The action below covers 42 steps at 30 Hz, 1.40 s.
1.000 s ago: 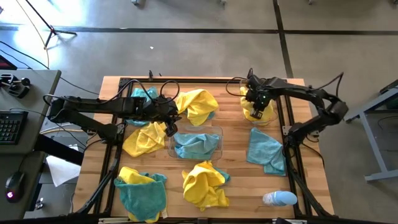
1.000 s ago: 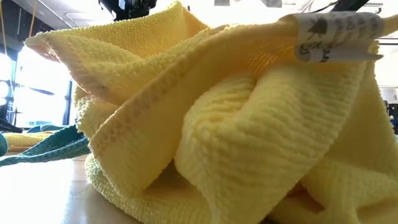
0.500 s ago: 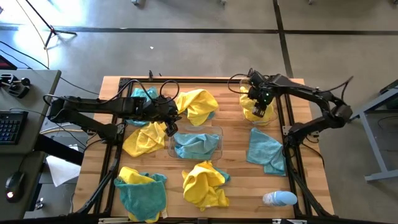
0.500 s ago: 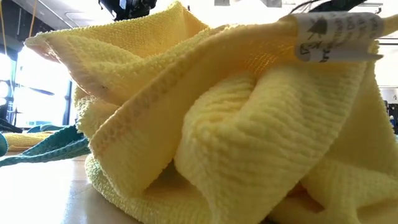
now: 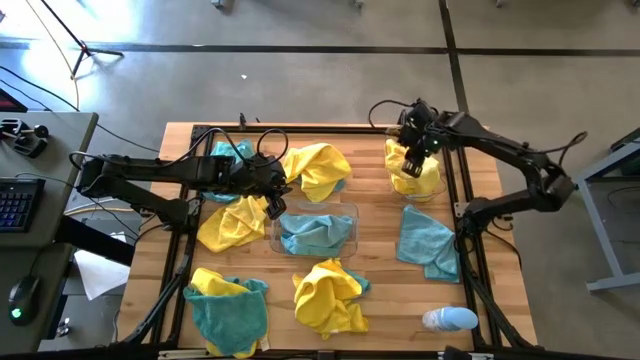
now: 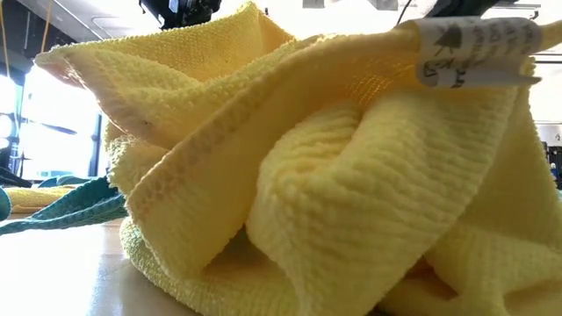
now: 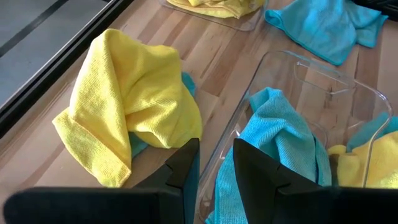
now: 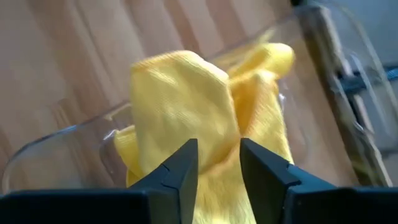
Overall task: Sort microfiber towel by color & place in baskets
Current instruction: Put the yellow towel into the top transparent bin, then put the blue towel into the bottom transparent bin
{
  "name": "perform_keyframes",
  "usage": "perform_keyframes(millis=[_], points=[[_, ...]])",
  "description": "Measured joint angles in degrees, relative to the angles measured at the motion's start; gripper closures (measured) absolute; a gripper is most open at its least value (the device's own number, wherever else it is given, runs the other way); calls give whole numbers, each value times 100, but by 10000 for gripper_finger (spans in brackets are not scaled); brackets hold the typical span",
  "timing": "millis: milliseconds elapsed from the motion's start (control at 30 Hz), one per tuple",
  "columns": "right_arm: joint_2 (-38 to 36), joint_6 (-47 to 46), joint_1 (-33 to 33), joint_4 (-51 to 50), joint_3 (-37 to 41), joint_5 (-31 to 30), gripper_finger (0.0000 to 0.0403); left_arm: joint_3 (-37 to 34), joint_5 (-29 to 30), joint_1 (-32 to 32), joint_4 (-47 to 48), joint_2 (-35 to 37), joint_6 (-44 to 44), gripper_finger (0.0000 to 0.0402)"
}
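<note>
Partly sorted: yellow towel [image 5: 415,178] in far basket [image 5: 436,185], right gripper [image 5: 412,160] above, slightly open & empty; left gripper [image 7: 216,163] hovers high near teal basket [image 5: 348,214], parted, approx six towels left on table [image 5: 380,260].

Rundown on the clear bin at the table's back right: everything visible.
The clear see-through plastic bin with rounded corners sits flat on the wooden table near its back right corner. It holds a heap of crumpled yellow microfiber towels that rises above its rim. The right claw hangs over the heap, jaws slightly apart, gripping nothing. A teal towel lies on the table just in front, apart from the bin.
</note>
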<state>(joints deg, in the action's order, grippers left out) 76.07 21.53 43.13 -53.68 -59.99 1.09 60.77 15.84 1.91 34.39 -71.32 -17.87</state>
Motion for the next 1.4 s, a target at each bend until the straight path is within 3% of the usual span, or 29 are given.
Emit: perform_keyframes(millis=[233, 567, 767, 1000, 1133, 1400], points=[[691, 574, 233, 259, 2, 291, 392, 0, -33, 0, 0, -1, -2, 314], [1736, 697, 617, 478, 4, 265, 399, 0, -50, -9, 0, -1, -255, 314], [1961, 512, 634, 344, 4, -63, 402, 2, -50, -9, 0, -1, -258, 314], [1457, 150, 634, 79, 4, -25, 402, 1, -48, -9, 1, -1, -200, 314], [822, -147, 623, -104, 4, 79, 402, 1, -48, -9, 2, -1, -149, 314], [-458, -1109, 151, -634, 4, -301, 403, 2, -48, -8, 10, -1, 286, 314]])
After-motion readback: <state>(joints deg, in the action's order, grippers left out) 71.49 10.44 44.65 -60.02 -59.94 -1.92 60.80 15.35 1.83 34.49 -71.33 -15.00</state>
